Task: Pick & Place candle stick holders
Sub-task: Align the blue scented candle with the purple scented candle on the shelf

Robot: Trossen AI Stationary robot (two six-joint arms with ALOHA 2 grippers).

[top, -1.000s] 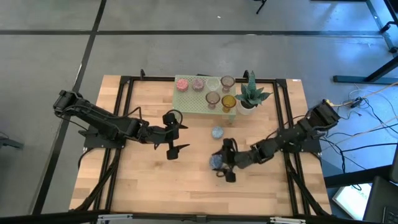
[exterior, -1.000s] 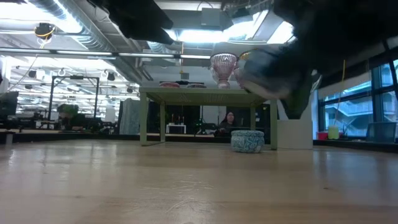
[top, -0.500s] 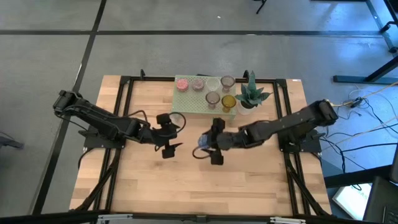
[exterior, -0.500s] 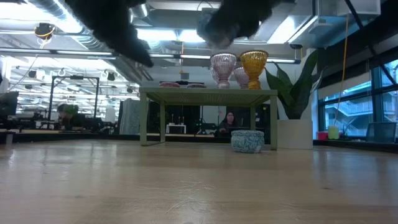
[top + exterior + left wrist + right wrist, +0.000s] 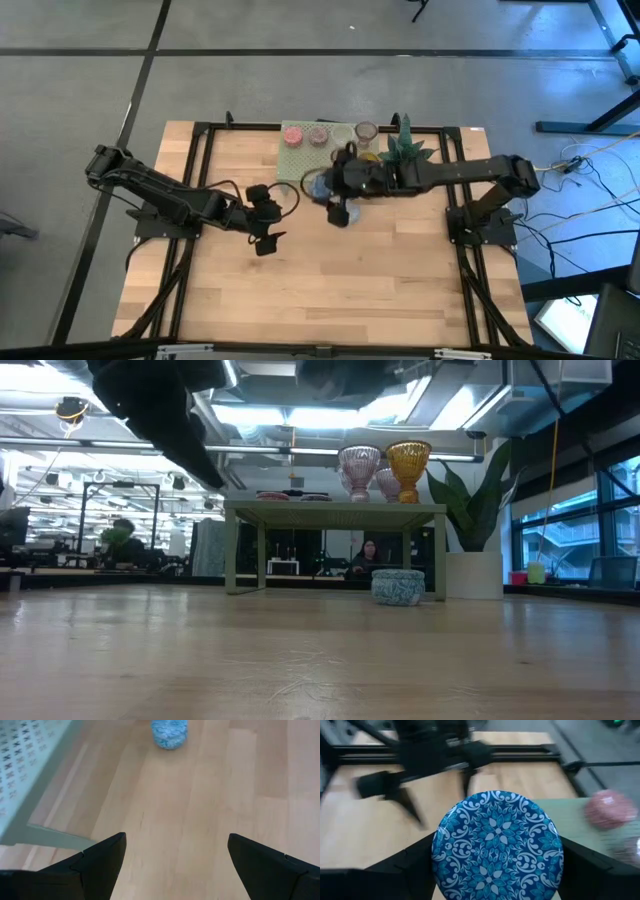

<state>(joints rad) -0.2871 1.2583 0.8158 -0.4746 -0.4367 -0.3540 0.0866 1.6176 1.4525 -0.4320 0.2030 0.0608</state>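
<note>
High view: the right pincer (image 5: 334,189) is seen at the front edge of the pale green perforated stand (image 5: 295,160), which sits at the far edge of the wooden surface (image 5: 400,270). It is clamped on a blue patterned holder (image 5: 497,845), whose round glossy face with a floral motif fills the right wrist view between the two dark fingers. The left pincer (image 5: 262,222) hangs over the surface just left of centre, its jaws apart and empty.

A second, mottled blue holder (image 5: 398,586) is seen standing on the bare surface in front of the stand. On the stand, a ribbed pink stemmed holder (image 5: 359,465) and an amber faceted one (image 5: 408,464) are seen upright beside the spiky potted plant (image 5: 402,150).

Risk is judged as follows: the held piece looks smooth and glassy, so slippage is possible; a low approach could strike the stand's edge, and a careless placement could topple the narrow-stemmed holders already standing there.
</note>
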